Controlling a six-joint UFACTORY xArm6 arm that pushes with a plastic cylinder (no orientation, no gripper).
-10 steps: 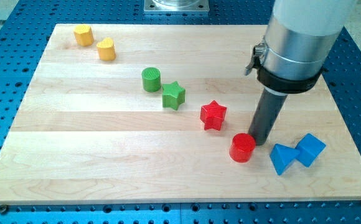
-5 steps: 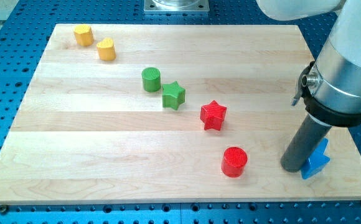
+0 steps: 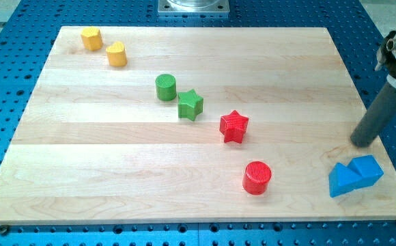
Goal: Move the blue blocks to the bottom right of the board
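Note:
Two blue blocks lie touching at the board's bottom right: a blue triangular block [image 3: 343, 180] and a blue cube-like block [image 3: 366, 169] on its right. My tip [image 3: 361, 143] stands on the board near the right edge, just above the blue blocks and apart from them. The rod rises to the view's upper right.
A red cylinder [image 3: 257, 178] sits left of the blue blocks, a red star [image 3: 234, 126] above it. A green star [image 3: 190, 105] and green cylinder [image 3: 166, 87] lie mid-board. Two yellow blocks [image 3: 92, 38] [image 3: 117, 54] are at the top left. The wooden board [image 3: 102, 157] lies on a blue perforated table.
My tip swept from beside the red cylinder to the right, pushing the blue blocks further right and the red cylinder slightly down-left, then drew back up toward the right edge.

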